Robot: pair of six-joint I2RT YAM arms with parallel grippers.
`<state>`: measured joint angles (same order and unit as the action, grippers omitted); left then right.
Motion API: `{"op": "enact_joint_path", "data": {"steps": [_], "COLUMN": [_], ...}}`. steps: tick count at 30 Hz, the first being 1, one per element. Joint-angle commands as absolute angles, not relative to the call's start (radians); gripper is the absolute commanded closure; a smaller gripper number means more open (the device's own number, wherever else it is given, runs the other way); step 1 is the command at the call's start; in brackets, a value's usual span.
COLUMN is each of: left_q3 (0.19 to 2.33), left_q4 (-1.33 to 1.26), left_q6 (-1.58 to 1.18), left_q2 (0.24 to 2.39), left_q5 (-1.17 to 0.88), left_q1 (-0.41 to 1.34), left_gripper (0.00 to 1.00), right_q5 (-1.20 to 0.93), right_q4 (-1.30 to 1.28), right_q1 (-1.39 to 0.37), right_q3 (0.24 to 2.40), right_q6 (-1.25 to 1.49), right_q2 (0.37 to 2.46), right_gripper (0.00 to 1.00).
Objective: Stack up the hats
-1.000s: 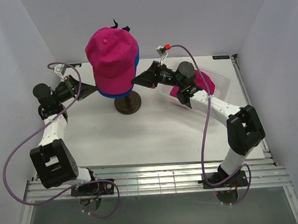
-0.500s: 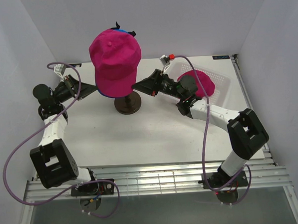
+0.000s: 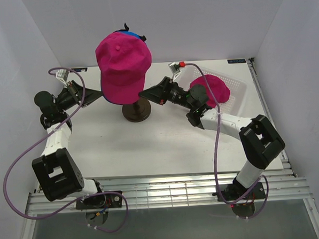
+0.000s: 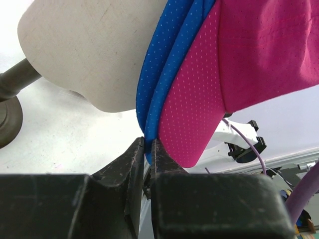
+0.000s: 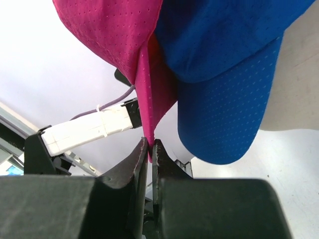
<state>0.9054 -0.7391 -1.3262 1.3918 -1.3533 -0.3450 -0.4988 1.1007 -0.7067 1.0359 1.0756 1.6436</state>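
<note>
A magenta cap (image 3: 123, 65) sits over a bright blue cap (image 3: 113, 102) on the cream mannequin head; only blue slivers show below and at the top. My left gripper (image 3: 100, 94) is shut on the blue cap's lower edge (image 4: 154, 99), with the magenta cap (image 4: 239, 59) beside it. My right gripper (image 3: 142, 93) is shut on the magenta cap's edge (image 5: 149, 89); the blue brim (image 5: 224, 99) hangs beside it. A second magenta cap (image 3: 211, 90) lies in the white mesh basket (image 3: 237, 84).
The mannequin head (image 4: 89, 50) stands on a dark round stand (image 3: 136, 111) at the table's back centre. The basket is at the back right, behind my right arm. White walls close in on the left, right and back.
The magenta cap has shifted down and right over the blue cap, so less blue shows below it. My right arm has moved slightly toward the front. Both grippers stay shut.
</note>
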Motion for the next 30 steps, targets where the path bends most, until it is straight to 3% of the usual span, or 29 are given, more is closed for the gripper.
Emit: {"op": "enact_joint_path", "data": {"steps": [1, 25, 30], "left_q3": [0.896, 0.896, 0.891], "left_q4": [-0.77, -0.773, -0.773], "left_q6": [-1.33, -1.325, -1.321], "left_q2": [1.351, 1.356, 1.356], "left_q5": [-1.344, -1.356, -1.377], "left_q1": [-0.348, -0.354, -0.357], "left_gripper": [1.0, 1.0, 0.83], "right_q5": [-0.479, -0.551, -0.549], "right_q4": [1.033, 0.625, 0.543], "right_q1": [-0.701, -0.683, -0.68], "right_q3": [1.107, 1.25, 1.295], "right_q6": [1.063, 0.916, 0.887], "right_q2": [1.68, 1.687, 1.697], "right_gripper": [0.92, 0.92, 0.92]}}
